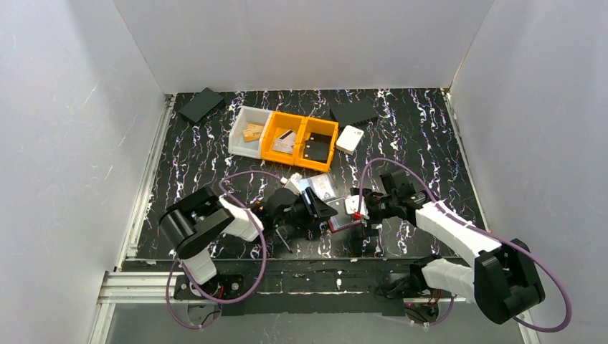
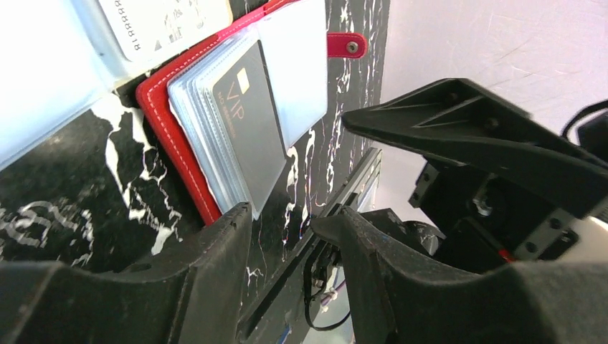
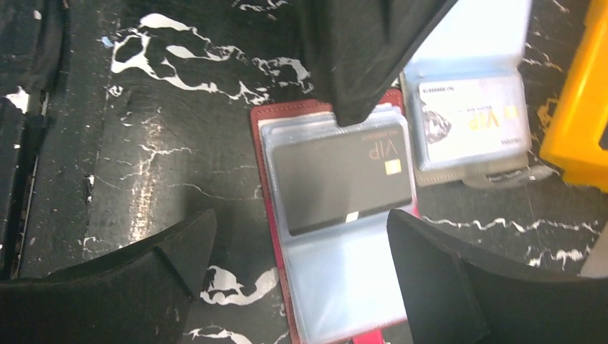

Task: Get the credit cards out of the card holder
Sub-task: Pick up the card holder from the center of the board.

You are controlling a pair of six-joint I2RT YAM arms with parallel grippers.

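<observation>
Black marbled counter is backed by one white bin and two orange bins. One red card holder is laid open near the front, with one dark card seated in a clear sleeve. The right end effector is spread wide above it. The left end effector is held half open and empty at its edge.

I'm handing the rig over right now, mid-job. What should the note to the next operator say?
Left gripper: jaws part open, empty, by the edge of the red card holder.
Right gripper: jaws wide open, empty, above that holder.
The red holder lies open, with a dark VIP card in its top sleeve. The grey holder beside it has a white VIP card.
Done: cards lie in the white bin and an orange bin.
Left: pull out both VIP cards.
</observation>
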